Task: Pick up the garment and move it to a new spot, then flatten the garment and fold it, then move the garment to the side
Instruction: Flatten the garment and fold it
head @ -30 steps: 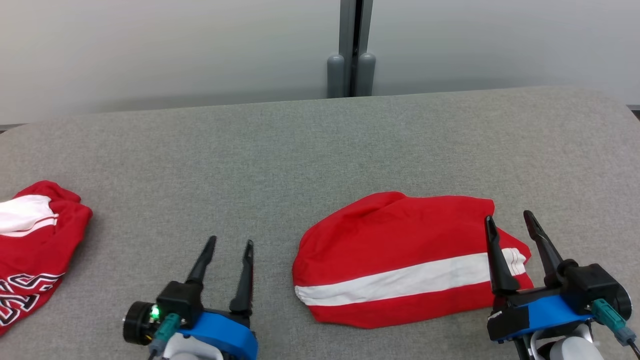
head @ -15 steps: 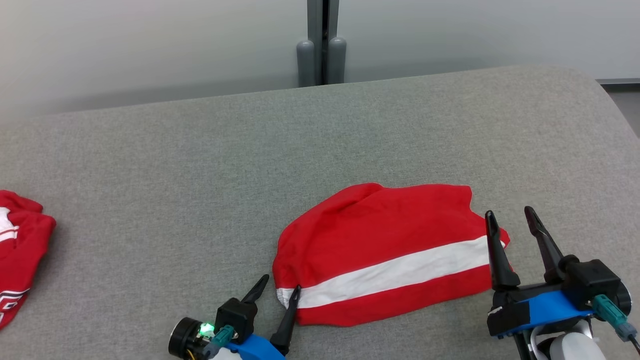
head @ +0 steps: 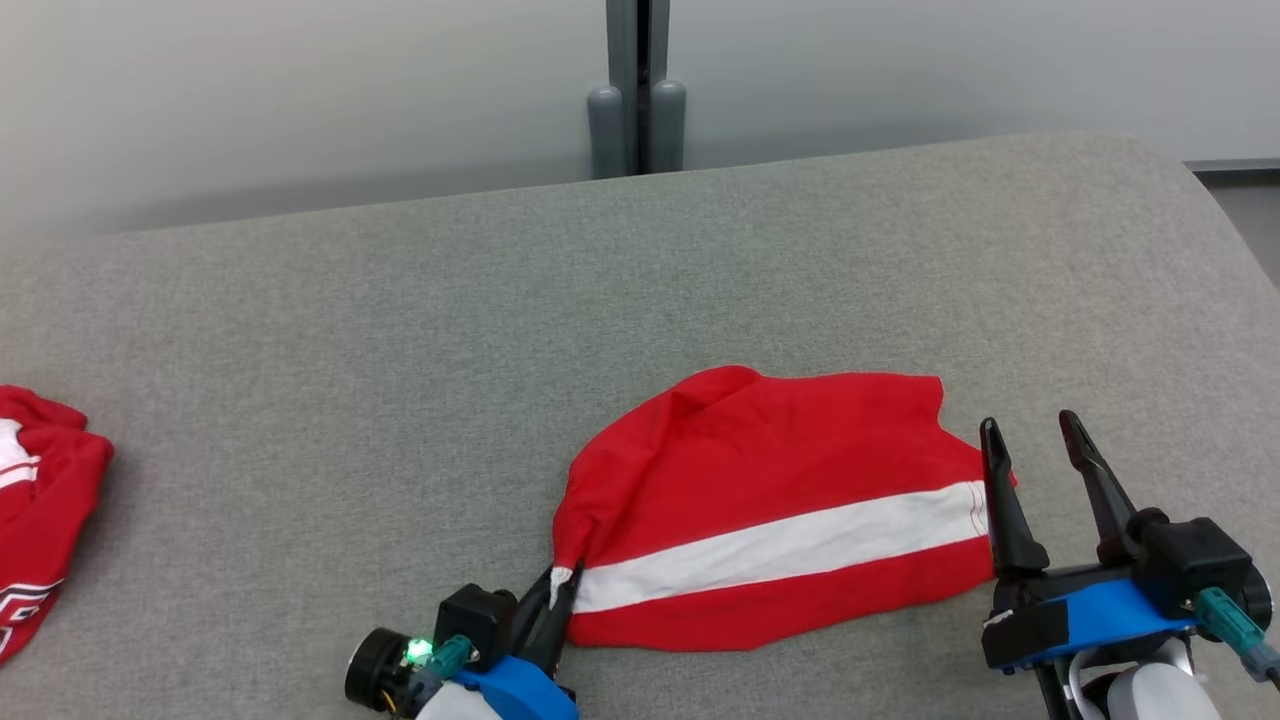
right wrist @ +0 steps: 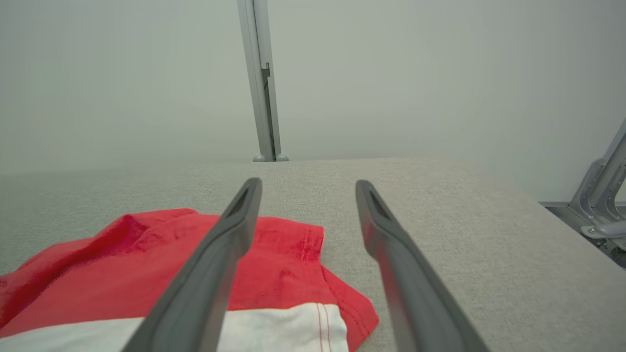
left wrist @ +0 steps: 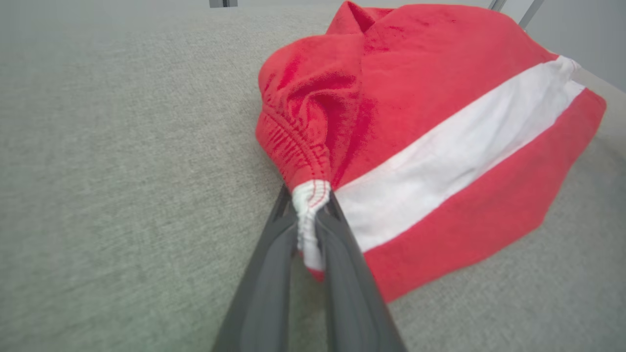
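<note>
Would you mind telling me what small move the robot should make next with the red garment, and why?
Probably pull the left end of the garment to the left with the left gripper, then let go. The left gripper is pinching the white-striped corner at that end, while the right one hangs open over the edge, empty; only the left one can pull it for now.

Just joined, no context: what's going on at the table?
The left gripper has its jaws pinched on the near-left corner of the red cloth garment with a white stripe, which lies on the grey fabric-covered table. The right gripper hovers open-jawed by its right end, holding nothing. Another red-and-white garment lies far left.
</note>
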Motion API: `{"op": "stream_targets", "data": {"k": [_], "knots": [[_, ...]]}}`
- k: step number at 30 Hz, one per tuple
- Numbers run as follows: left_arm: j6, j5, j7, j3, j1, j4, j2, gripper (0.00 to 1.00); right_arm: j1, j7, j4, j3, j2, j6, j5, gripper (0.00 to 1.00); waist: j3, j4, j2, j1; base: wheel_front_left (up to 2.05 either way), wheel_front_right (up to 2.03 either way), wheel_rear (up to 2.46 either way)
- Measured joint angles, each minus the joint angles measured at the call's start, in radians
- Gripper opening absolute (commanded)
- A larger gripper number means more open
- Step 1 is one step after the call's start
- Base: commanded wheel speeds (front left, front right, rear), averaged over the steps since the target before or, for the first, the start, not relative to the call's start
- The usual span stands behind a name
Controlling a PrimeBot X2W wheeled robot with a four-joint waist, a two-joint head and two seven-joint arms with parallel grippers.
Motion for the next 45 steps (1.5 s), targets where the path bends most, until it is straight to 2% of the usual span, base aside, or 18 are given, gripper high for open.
{"op": "stream_targets", "data": {"k": [7, 13, 20, 21, 22, 31, 39, 45], "knots": [[0.009, -0.005, 0.000, 0.120, -0.005, -0.076, 0.024, 0.00, 0.010, 0.000, 0.001, -0.006, 0.000, 0.000, -0.002, 1.00, -0.024, 0.055, 0.0000, 0.0000, 0.00, 0.00, 0.00], [0.052, 0.016, 0.001, 0.243, 0.023, -0.177, 0.066, 0.00, 0.021, 0.000, 0.011, -0.007, 0.000, 0.000, -0.007, 1.00, -0.043, 0.104, 0.0000, 0.0000, 0.00, 0.00, 0.00], [0.054, 0.042, 0.001, 0.304, 0.114, -0.230, 0.074, 0.00, 0.029, 0.000, 0.034, -0.007, 0.001, 0.000, -0.006, 1.00, -0.058, 0.139, 0.0000, 0.0000, 0.00, 0.00, 0.00], [0.051, 0.041, 0.001, 0.307, 0.123, -0.232, 0.068, 0.42, 0.032, 0.000, 0.036, -0.009, 0.001, 0.000, -0.005, 1.00, -0.060, 0.145, 0.0000, 0.0000, 0.00, 0.00, 0.00], [0.050, 0.042, 0.001, 0.308, 0.131, -0.234, 0.061, 1.00, 0.032, 0.000, 0.039, -0.010, 0.000, 0.000, -0.002, 1.00, -0.062, 0.150, 0.0000, 0.0000, 0.00, 0.00, 0.00], [0.032, 0.065, 0.001, 0.356, 0.150, -0.361, 0.020, 1.00, 0.040, 0.000, 0.055, -0.009, 0.001, 0.000, 0.000, 1.00, -0.078, 0.182, 0.0000, -0.0001, 0.00, 0.00, 0.00], [0.042, 0.102, 0.001, 0.470, 0.179, -0.481, 0.000, 1.00, 0.040, 0.000, 0.056, 0.007, 0.001, 0.000, -0.004, 1.00, -0.088, 0.176, 0.0000, 0.0000, 0.00, 0.00, 0.00], [0.044, 0.126, 0.001, 0.538, 0.198, -0.511, -0.004, 1.00, 0.046, 0.000, 0.060, 0.018, 0.000, 0.000, -0.011, 1.00, -0.090, 0.168, 0.0000, -0.0001, 0.00, 0.00, 0.00]]}}
